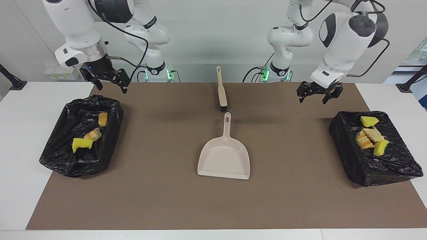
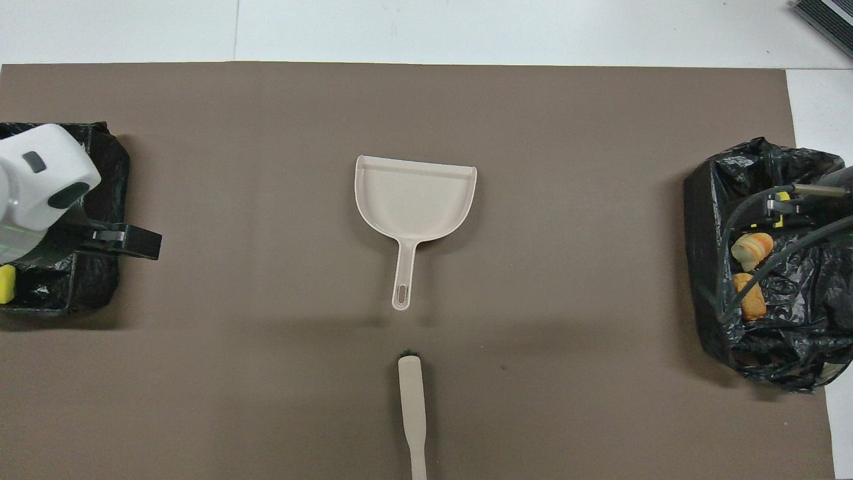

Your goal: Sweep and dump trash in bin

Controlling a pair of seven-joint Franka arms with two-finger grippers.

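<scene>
Both claws are hanging wide and empty: left claw [image 1: 315, 94] over the mat [image 1: 166, 200] beside one black-lined bin [image 1: 393, 166], right claw [image 1: 106, 80] up by the other bin [image 1: 60, 160]. Trash is sitting in both bins, four pieces [image 1: 369, 136] at the left arm's end, three [image 1: 87, 137] at the right's. Dustpan [image 1: 224, 160] and brush [image 1: 221, 91] are lying mid-table.
</scene>
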